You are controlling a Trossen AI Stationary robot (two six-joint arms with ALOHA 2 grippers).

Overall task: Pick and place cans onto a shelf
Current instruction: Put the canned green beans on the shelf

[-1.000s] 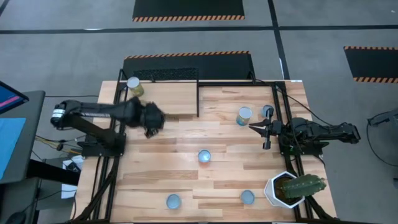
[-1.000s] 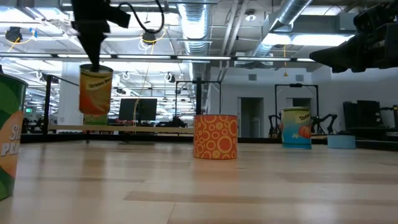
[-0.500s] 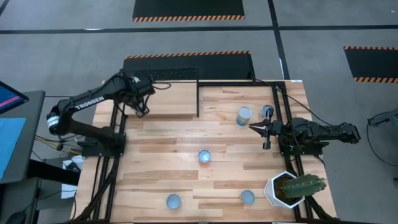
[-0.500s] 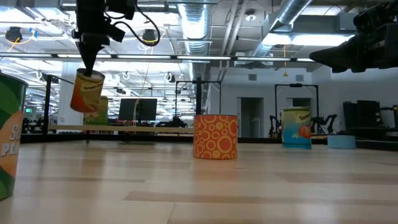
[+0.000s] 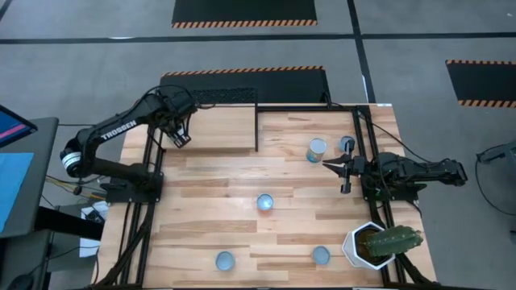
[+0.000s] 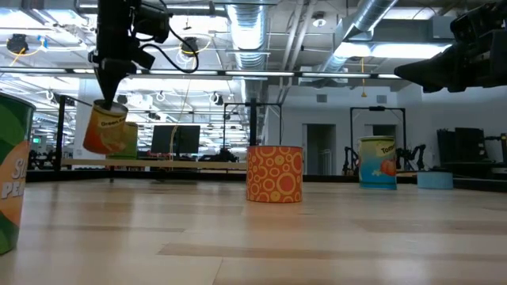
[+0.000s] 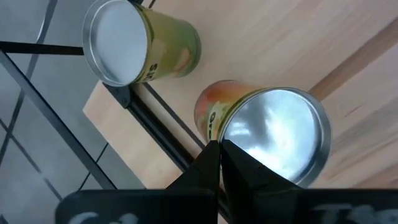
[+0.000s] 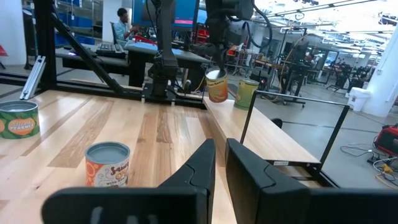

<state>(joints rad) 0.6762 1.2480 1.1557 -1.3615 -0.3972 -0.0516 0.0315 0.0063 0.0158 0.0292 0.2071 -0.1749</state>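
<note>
We find that over the last second the left arm has swung from the bench's left side up over the shelf [image 5: 218, 127], carrying a can with it. A second ago the carried can [image 6: 108, 127] hung upright from the gripper; it now hangs lower and tilted, its base still clear of the shelf in the low view. We judge this to be the final approach of a placement: the can is over its destination but not yet set down, and the tilt needs correcting or the can may topple on release.

The left gripper [image 5: 179, 137] sits over the shelf's left end, jaws pinched narrow on the carried can's rim, as the left wrist view shows with the fingers [image 7: 219, 163] closed on the edge of the silvery top. Just beside it, apart from it, a green-labelled can [image 7: 140, 45] already stands on the shelf near the black frame rod.

The left arm is stretched from its base at the bench's left edge, elbow raised, wrist pointing down.

The right gripper [image 5: 341, 171] waits at the bench's right side, level and raised, fingers close together and holding nothing. Other cans remain on the bench, among them the orange-circled can [image 6: 275, 172].
</note>
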